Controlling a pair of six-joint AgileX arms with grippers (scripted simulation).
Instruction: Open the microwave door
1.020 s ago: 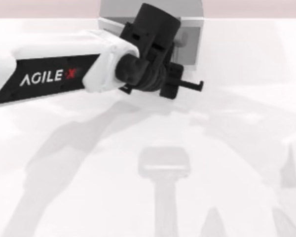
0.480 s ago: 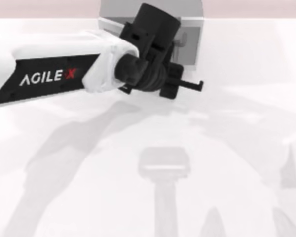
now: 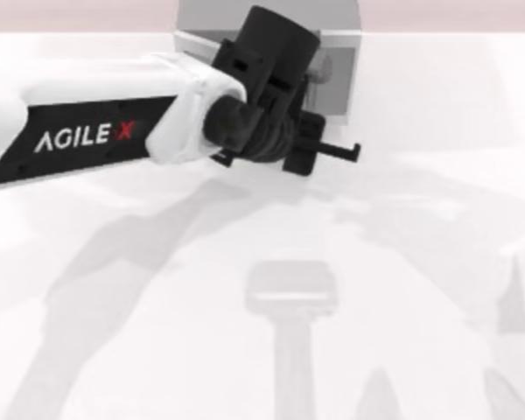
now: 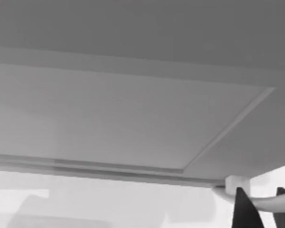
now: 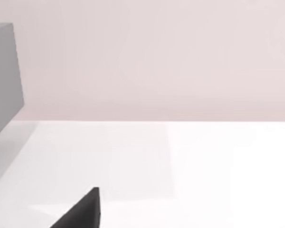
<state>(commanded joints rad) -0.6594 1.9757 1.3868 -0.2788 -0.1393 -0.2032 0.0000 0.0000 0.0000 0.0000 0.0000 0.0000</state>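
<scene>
The grey microwave [image 3: 267, 13] stands at the table's far middle. My left arm reaches across its front. The microwave door [image 4: 123, 118], with its large darker window, fills the left wrist view. In the top view the door's upper edge [image 3: 192, 42] slants out from the oven's left corner, so it looks slightly ajar. The pale bar handle [image 4: 273, 202] runs between the dark fingers [image 4: 244, 213] of my left gripper [image 4: 260, 199], which is shut on it. From above, the left gripper [image 3: 337, 150] sits just in front of the oven. Only one dark fingertip [image 5: 85, 211] of the right gripper shows.
The narrow control panel [image 3: 337, 74] is at the oven's right end. The right wrist view shows the oven's grey side [image 5: 4, 76], the white table [image 5: 180, 166] and a pink back wall [image 5: 156, 57]. Arm shadows fall across the near table [image 3: 289, 293].
</scene>
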